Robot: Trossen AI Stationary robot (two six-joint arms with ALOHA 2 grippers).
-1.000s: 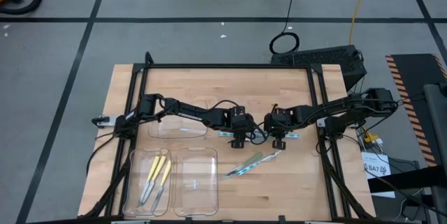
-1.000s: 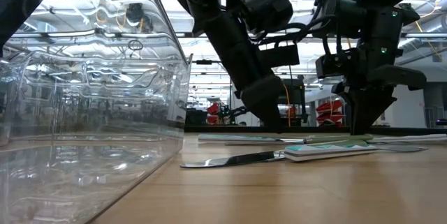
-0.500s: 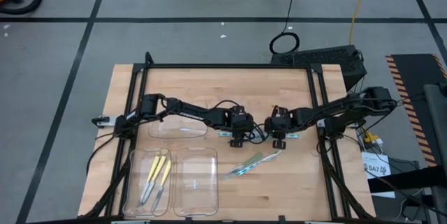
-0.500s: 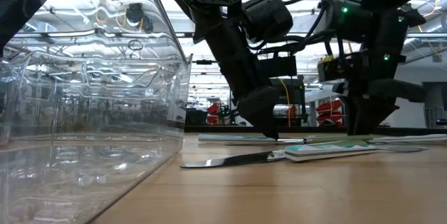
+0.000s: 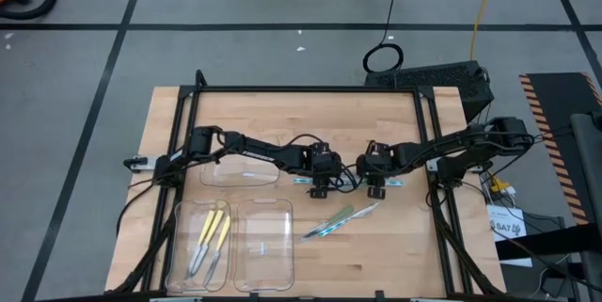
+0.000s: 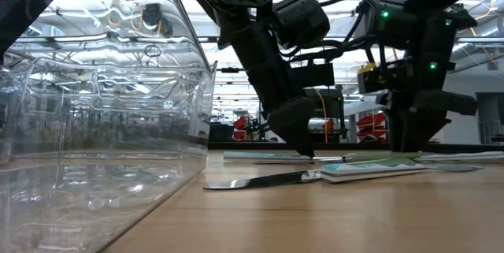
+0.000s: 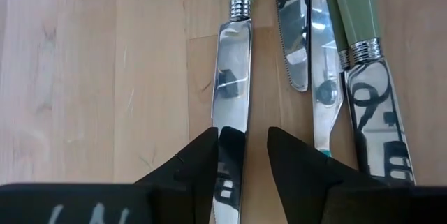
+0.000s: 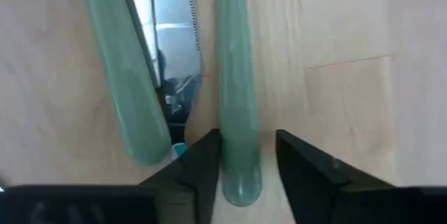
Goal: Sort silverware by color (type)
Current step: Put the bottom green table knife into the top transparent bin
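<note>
Several pieces of silverware lie side by side on the wood between my two grippers. My left gripper [image 7: 247,155] stands open over the table's middle, one finger on each side of the shiny blade [image 7: 231,91] of a green-handled knife. My right gripper [image 8: 247,160] is open too, straddling the free end of a pale green handle [image 8: 237,105]. More blades [image 7: 294,35] and a second green handle [image 8: 124,91] lie alongside. A green and a blue utensil [image 5: 339,219] rest flat nearer the front. Yellow-handled pieces [image 5: 209,234] lie in the left clear tray [image 5: 179,246]. My left gripper comes down slanting over the knife's blade [image 7: 225,147]. One finger's [image 7: 199,165] inner side runs along the blade's edge; whether it touches, I cannot tell. My right gripper points down at the handle's free end [image 8: 239,175], which lies flat. One finger [image 8: 202,165] borders it; I cannot tell whether it touches.
A second clear tray [image 5: 263,244] sits beside the first at the front, and a third [image 5: 240,174] lies under my left arm. The tray wall [image 6: 102,127] fills the low view's left. Bare wood stretches toward the far edge [image 5: 301,114] and the front right.
My right gripper has opened where it stands, over the end of the green handle. The silverware has stayed flat on the table.
</note>
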